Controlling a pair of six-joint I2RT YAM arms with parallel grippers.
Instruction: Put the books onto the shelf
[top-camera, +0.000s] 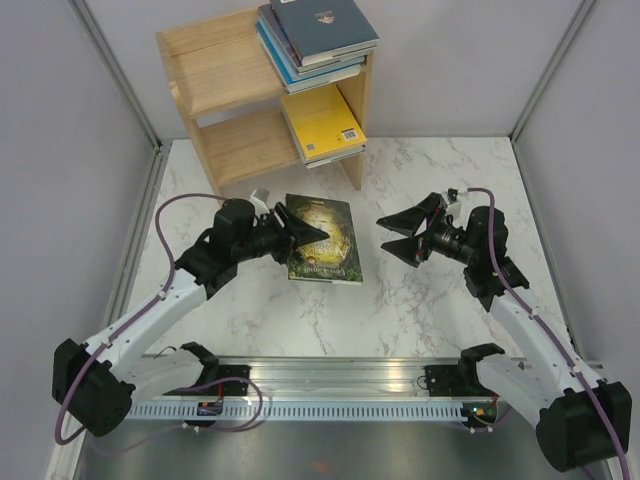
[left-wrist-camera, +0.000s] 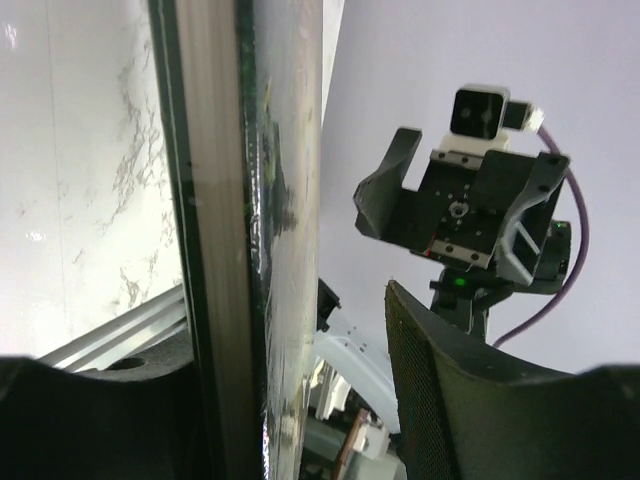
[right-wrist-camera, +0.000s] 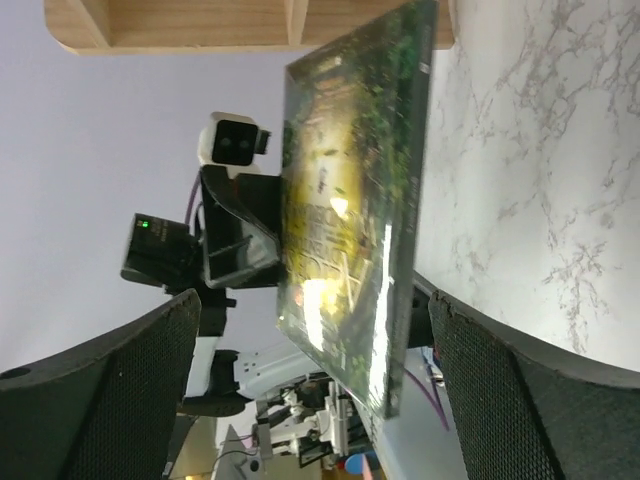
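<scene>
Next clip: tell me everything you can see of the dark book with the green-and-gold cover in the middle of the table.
The book is a thick, closed hardcover with a dark cover and glossy green-gold artwork, cover up. It is over the middle of the marble table, in front of the shelf. The left gripper is closed on its left edge. In the right wrist view it looks tilted, wholly off the marble. The open right gripper faces it without touching.
</scene>
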